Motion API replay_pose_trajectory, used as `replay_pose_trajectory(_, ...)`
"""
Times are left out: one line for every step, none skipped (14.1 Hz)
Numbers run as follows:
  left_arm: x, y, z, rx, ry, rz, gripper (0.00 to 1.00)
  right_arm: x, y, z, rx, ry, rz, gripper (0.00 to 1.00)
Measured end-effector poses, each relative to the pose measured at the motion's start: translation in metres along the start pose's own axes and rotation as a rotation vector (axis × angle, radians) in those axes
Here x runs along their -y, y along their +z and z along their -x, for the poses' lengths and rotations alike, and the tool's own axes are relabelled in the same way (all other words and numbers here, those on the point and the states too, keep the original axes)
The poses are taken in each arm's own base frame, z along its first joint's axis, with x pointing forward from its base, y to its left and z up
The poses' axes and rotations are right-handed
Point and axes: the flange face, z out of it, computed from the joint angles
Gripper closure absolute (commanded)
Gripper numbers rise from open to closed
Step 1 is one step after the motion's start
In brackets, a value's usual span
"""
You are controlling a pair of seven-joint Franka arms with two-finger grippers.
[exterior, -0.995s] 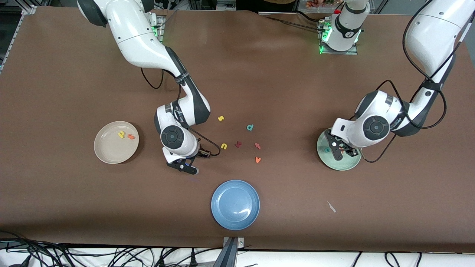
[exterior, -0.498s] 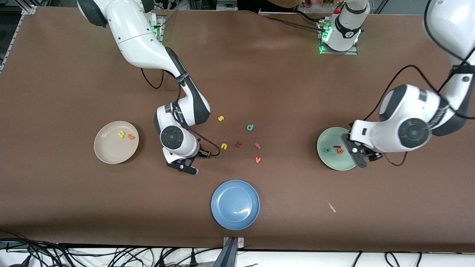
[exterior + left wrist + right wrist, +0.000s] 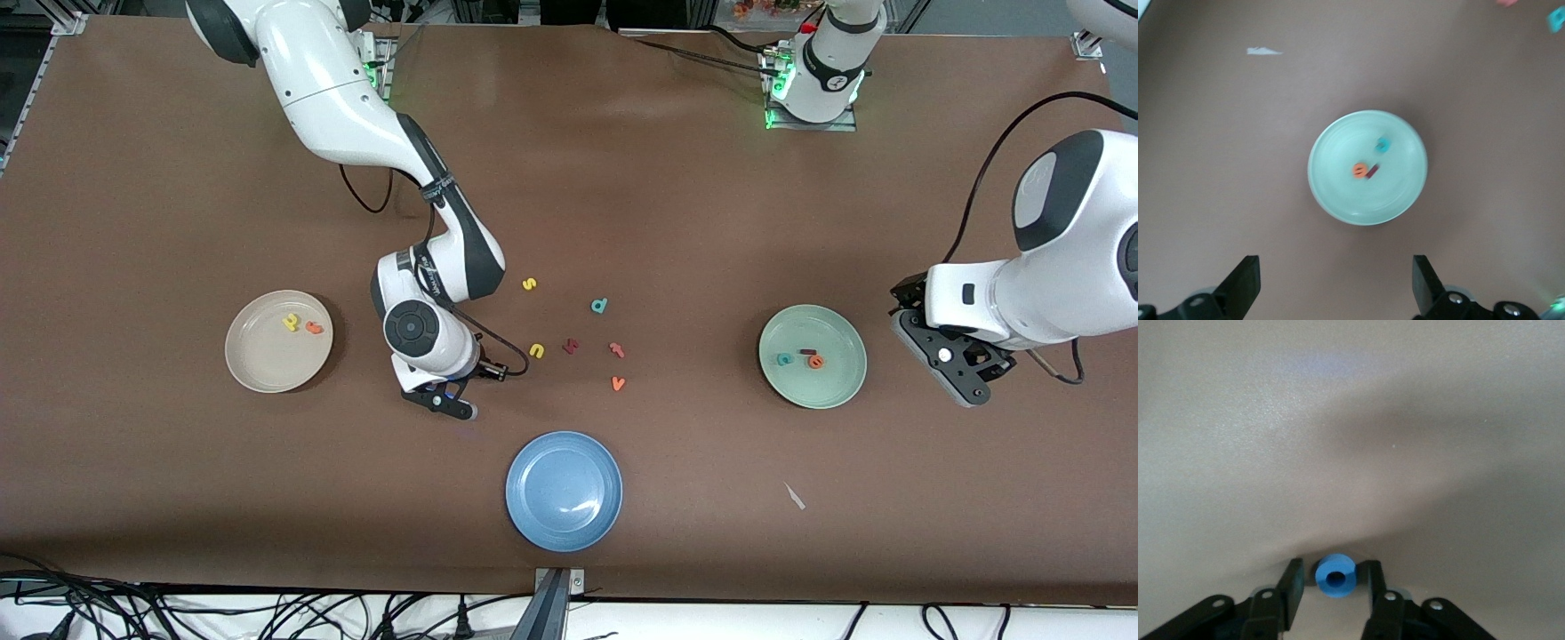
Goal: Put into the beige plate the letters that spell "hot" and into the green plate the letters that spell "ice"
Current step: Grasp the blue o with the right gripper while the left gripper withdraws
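My right gripper (image 3: 447, 402) is low over the table between the beige plate (image 3: 258, 369) and the blue plate. In the right wrist view its fingers (image 3: 1293, 583) stand on either side of the blue ring "o" (image 3: 1335, 576), with a narrow gap on each side. A yellow "h" (image 3: 290, 323) and an orange "t" (image 3: 313, 327) lie in the beige plate. In the green plate (image 3: 836, 391) lie a teal "c" (image 3: 784, 359), a dark red "i" (image 3: 807, 353) and an orange "e" (image 3: 815, 362). My left gripper (image 3: 956, 369) is wide open and empty, beside that plate toward the left arm's end of the table.
A blue plate (image 3: 564, 491) sits near the front edge. Loose letters lie mid-table: yellow "s" (image 3: 529, 284), teal "d" (image 3: 599, 306), yellow "n" (image 3: 536, 350), a dark red letter (image 3: 571, 345), a reddish one (image 3: 616, 349), an orange "v" (image 3: 618, 383). A white scrap (image 3: 794, 496) lies nearer the camera.
The left gripper opened over the green plate, left the "i" and "e" there, and swung away toward its end of the table. The right arm has hardly moved.
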Motion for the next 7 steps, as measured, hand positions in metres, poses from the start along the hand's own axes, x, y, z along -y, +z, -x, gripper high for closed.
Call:
replay_pose_trajectory(-0.011, -0.005, -0.002, 0.004, -0.027, 0.031, 0.0, 0.0, 0.0, 0.0, 0.0, 0.0, 0.0, 0.61)
replay_pose_trajectory(-0.023, -0.012, -0.003, 0.009, -0.054, 0.056, 0.0, 0.0, 0.0, 0.0, 0.0, 0.0, -0.001, 0.62)
replay_pose_trajectory(-0.034, -0.022, -0.003, 0.008, -0.079, 0.078, 0.0, 0.0, 0.0, 0.0, 0.0, 0.001, -0.001, 0.65)
replay_pose_trajectory(-0.045, -0.031, -0.001, 0.006, -0.105, 0.105, 0.0, 0.0, 0.0, 0.0, -0.001, 0.001, -0.001, 0.68)
replay_pose_trajectory(-0.054, -0.037, 0.001, 0.013, -0.129, 0.133, 0.0, 0.0, 0.0, 0.0, -0.001, 0.001, -0.001, 0.69)
replay_pose_trajectory(-0.06, -0.043, 0.004, 0.018, -0.152, 0.144, 0.0, 0.0, 0.0, 0.0, 0.0, 0.001, -0.001, 0.7)
replay_pose_trajectory(-0.065, -0.051, 0.005, 0.016, -0.174, 0.135, 0.0, 0.0, 0.0, 0.0, -0.001, 0.001, -0.001, 0.73)
